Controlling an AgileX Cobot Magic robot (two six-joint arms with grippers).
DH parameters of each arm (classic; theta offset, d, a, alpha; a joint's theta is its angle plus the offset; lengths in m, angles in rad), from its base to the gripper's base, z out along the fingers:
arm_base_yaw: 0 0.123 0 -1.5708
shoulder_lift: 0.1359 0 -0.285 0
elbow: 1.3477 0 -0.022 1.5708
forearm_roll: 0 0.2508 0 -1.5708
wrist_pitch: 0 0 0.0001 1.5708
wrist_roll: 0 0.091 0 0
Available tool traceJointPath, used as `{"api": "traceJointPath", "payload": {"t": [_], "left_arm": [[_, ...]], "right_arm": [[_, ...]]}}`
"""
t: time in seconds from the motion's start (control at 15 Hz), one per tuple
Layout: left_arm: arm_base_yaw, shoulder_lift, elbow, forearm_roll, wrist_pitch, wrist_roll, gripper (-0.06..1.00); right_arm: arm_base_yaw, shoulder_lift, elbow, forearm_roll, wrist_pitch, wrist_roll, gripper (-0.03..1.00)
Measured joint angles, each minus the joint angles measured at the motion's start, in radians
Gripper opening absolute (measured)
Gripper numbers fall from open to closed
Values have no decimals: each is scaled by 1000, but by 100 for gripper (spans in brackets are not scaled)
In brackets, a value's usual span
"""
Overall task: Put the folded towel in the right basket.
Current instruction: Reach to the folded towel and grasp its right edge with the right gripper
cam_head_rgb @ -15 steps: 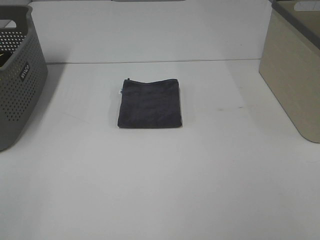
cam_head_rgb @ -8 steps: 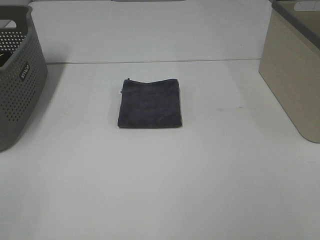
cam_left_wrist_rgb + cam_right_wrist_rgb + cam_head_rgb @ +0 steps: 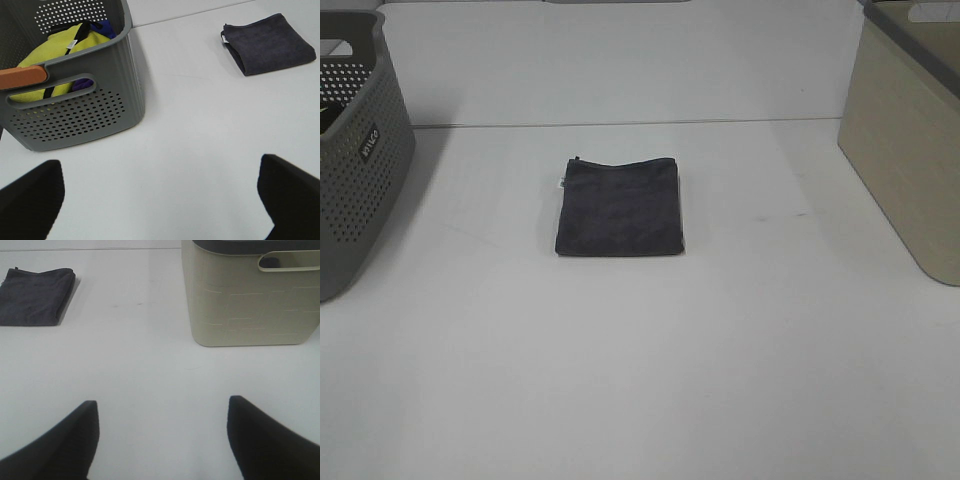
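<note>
Seen from the high camera, the folded towel (image 3: 620,205) lies flat on the white table (image 3: 640,380), about in the middle and a little toward the left half. It is dark grey and almost square, so I cannot name a clear long axis; its edges run nearly parallel with the table edges. The grey basket (image 3: 360,150) stands at the far left and the beige basket (image 3: 910,130), which is the right one, at the far right. The towel is well apart from both. No arm appears in this view.

In the left wrist view, the left pincer (image 3: 160,200) is spread wide and holds nothing; only its two dark fingers (image 3: 30,200) show at the corners of the picture. The grey basket stands near it, with a yellow cloth (image 3: 60,55) inside. The towel is far ahead of this pincer, on the side away from the grey basket.

In the right wrist view, the right pincer (image 3: 162,440) is also spread and empty. The beige basket stands ahead of it on one side, and the towel lies ahead on the other side, well apart from the basket. Bare table is between the pincer and the towel.

I judge that the task is not yet begun. Neither pincer is clearly nearer to the towel. The right arm seems the natural choice, because the right basket is on its side, but it must first reach inward and forward to the towel.
</note>
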Motion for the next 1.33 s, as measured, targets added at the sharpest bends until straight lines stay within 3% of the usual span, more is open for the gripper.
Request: {"api": "traceJointPath", "payload": {"t": [1.33], "left_arm": [[0,0,0,0,0,0,99]], "right_arm": [[0,0,0,0,0,0,67]]}}
